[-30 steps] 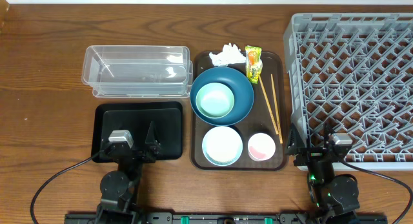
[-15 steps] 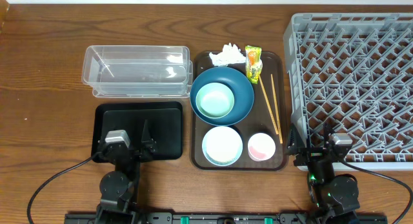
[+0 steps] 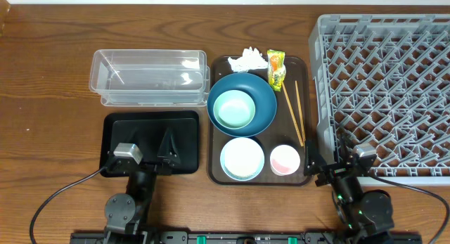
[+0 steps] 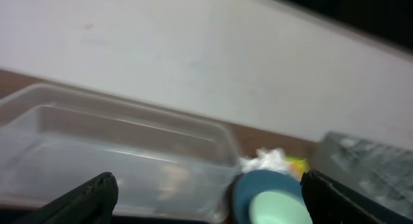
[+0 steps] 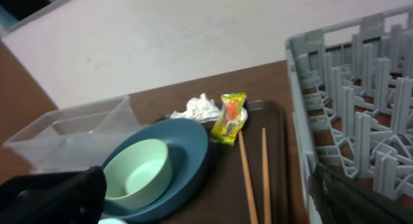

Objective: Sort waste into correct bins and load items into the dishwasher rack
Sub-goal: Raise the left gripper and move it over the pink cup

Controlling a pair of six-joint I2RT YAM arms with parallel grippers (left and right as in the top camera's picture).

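Right now, your waste lies at the far end of the brown rectangular serving tray. The crumpled white tissue is at the far edge, and the small yellow-green-orange snack wrapper is just beside it on the right.

Nearer to you on the same tray, the pale mint-green small bowl sits nested inside the large dark-blue bowl. At the tray's near end, the white bowl with the light-blue rim and the small pinkish-white cup stand side by side. Two thin wooden chopsticks lie along the tray's right side.

To the left of the tray you have the clear plastic rectangular tub, farther back, and the shallow black rectangular tray, closer in. To the right stands the large grey plastic lattice rack. All of this rests on the brown wooden table.

Your left gripper is over the near part of the black tray, and its fingers are spread wide with nothing between them. Your right gripper is at the rack's near-left corner, likewise spread wide and holding nothing.
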